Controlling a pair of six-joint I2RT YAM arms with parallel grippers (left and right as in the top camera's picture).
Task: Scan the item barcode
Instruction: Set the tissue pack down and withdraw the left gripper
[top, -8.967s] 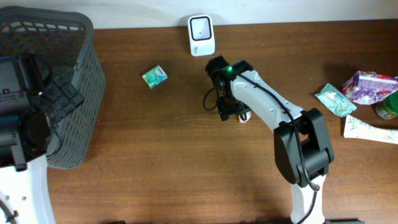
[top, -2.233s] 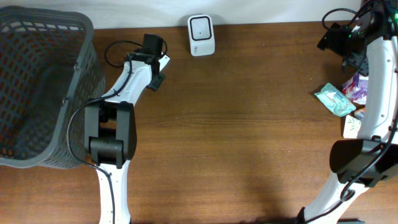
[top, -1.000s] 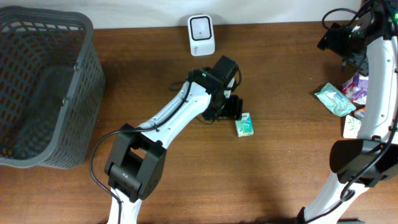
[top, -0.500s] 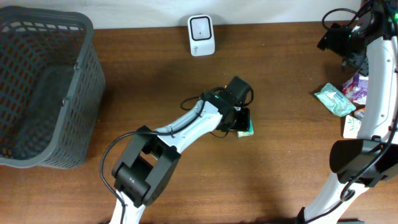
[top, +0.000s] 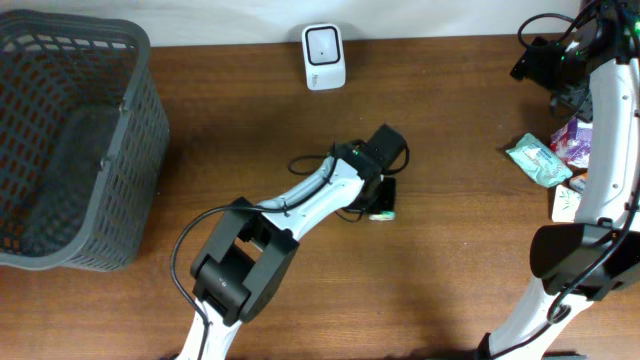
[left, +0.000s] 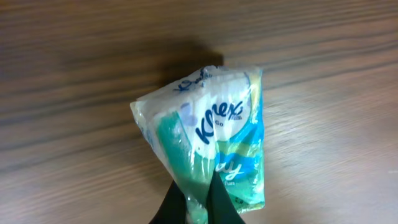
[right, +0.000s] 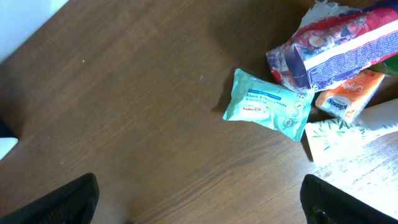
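Observation:
The item is a small teal and white Kleenex tissue pack (left: 211, 140) on the brown table. My left gripper (left: 198, 204) is shut on the pack's near edge, its two black fingers (left: 222, 205) pinching the wrapper. From overhead the left gripper (top: 383, 193) covers most of the pack; only a green sliver (top: 381, 214) shows. The white barcode scanner (top: 324, 56) stands at the table's far edge, well apart from the pack. My right gripper (right: 199, 205) hangs open over bare table at the far right, holding nothing.
A dark grey mesh basket (top: 140, 130) stands at the left. Several packs lie at the right edge: a teal wipes pack (right: 268, 104), a red and purple bag (right: 339, 46), an orange pack (right: 349, 96) and a white tube (right: 345, 134).
My left gripper moved from beside the tissue pack onto it and closed on its edge; the pack shifted slightly. The right arm has risen and moved to the far right.

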